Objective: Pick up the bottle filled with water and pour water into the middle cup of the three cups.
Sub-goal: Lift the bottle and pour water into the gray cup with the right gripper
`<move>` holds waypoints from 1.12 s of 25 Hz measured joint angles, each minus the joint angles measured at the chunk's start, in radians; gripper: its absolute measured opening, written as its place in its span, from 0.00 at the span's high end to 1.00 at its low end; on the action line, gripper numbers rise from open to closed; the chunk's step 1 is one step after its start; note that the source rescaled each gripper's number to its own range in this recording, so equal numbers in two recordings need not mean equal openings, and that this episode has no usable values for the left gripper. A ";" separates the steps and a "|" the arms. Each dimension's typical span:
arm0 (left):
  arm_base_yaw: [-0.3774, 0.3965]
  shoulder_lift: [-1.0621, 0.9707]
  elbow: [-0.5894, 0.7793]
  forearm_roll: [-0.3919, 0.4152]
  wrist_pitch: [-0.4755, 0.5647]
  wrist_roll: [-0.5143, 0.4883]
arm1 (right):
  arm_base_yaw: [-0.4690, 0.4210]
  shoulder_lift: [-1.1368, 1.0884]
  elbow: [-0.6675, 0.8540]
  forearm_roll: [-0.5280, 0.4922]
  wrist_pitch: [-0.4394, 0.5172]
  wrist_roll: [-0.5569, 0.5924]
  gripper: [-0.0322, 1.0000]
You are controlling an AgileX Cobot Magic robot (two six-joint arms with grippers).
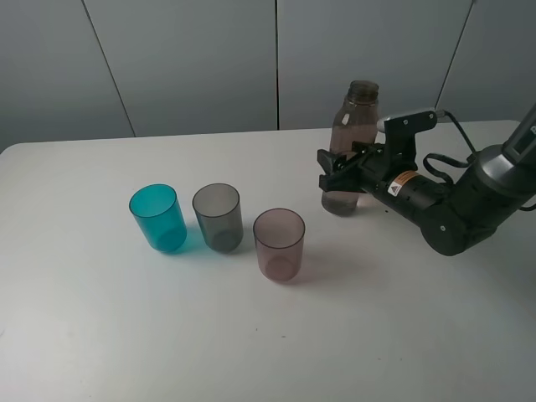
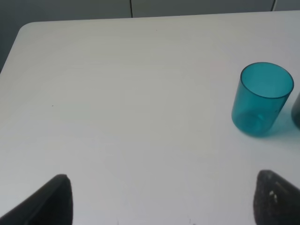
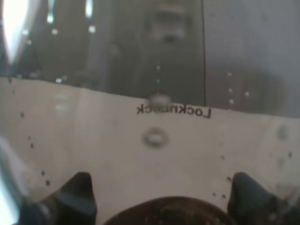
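Three times meeting a tumbler on the white bench (image 1: 100,335), going from its bare front edge backward. Meeting first the pinkish-mauve cup (image 1: 279,243), upright and mouth up, nearest of them. Finding a little farther back and to its left the middle cup (image 1: 218,216), smoky grey and upright, and beside that the teal cup (image 1: 157,218), close but not touching.

Looking down past the left jaws at that teal cup: dark fingertips (image 2: 54,201) spread far apart over bare bench, holding nothing.

Reaching next the bottle (image 1: 355,117), well to the right of the cups and farther back, standing with its long axis vertical, neck pointing up, base down at the bench. Seeing the right jaws clamped on its lower body from the right, at the end of the black right arm (image 1: 469,197).

Noticing on that arm a small white and yellow warning sticker (image 1: 404,179), print too small for reading. Reading in the right wrist view dark lettering (image 3: 174,110) on the bottle wall, appearing back to front, roughly "LocknLock", with the middle letters blurred by a droplet.

Ending at the grey panelled wall (image 1: 193,59) behind the bench, showing thin dark seams.
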 joint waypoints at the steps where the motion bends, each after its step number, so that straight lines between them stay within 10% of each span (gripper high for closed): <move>1: 0.000 0.000 0.000 0.000 0.000 -0.002 | 0.000 0.000 0.000 -0.002 0.000 0.001 0.94; 15: 0.000 0.000 0.000 0.000 0.000 -0.004 | 0.118 -0.175 -0.017 0.111 0.176 -0.134 0.94; 28: 0.000 0.000 0.000 0.000 0.000 -0.004 | 0.189 -0.127 -0.360 0.059 0.508 -0.220 0.94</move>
